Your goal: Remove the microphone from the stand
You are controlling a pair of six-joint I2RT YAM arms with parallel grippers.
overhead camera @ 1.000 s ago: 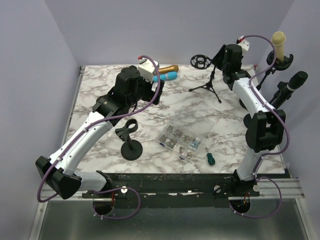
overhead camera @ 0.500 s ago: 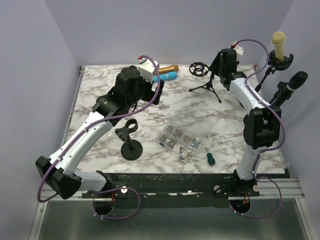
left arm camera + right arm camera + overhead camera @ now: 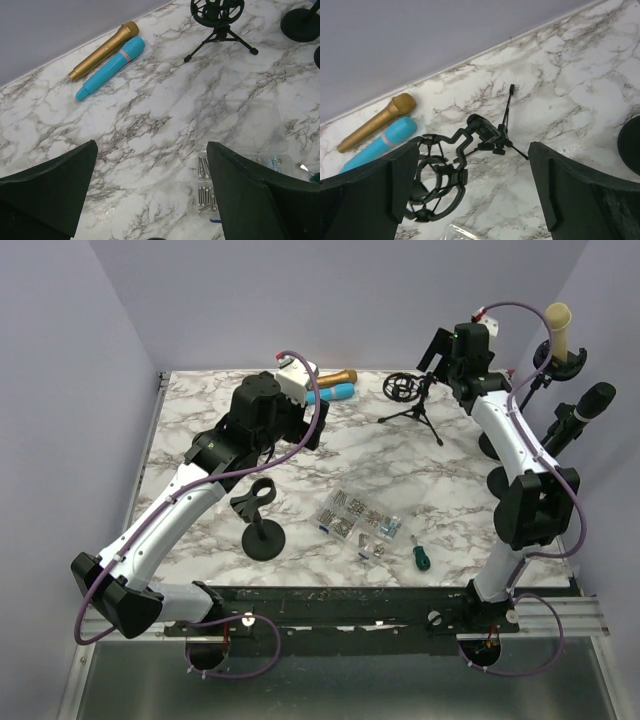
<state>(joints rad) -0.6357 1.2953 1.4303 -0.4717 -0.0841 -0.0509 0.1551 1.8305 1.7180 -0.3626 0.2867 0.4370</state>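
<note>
**Microphone waits upright at the far right, both tools empty**

Microphone candidates are two from where I stand: a cream microphone [image 3: 558, 325] stands upright in its ring stand [image 3: 558, 361] at the far right corner. A black microphone [image 3: 592, 400] leans in a clip just nearer. I can't say which one is meant. A gold microphone [image 3: 335, 377] and a blue microphone [image 3: 335, 392] lie loose at the far side of the worktop [image 3: 330, 465], in no stand at all.

The right tool [image 3: 472, 190] is spread wide and holds nothing. It hangs over the empty shock mount [image 3: 437, 180] on its tripod [image 3: 412, 405], left of both standing microphones. The left tool [image 3: 150, 195] is likewise wide and empty, over the middle.

My worry is the swing right. The tripod looks light, and a finger clipping it would tip it. The purple cable [image 3: 515, 312] loops close by the cream head and might snag it. A sideways pull rather than a lift could topple the stand.
</note>
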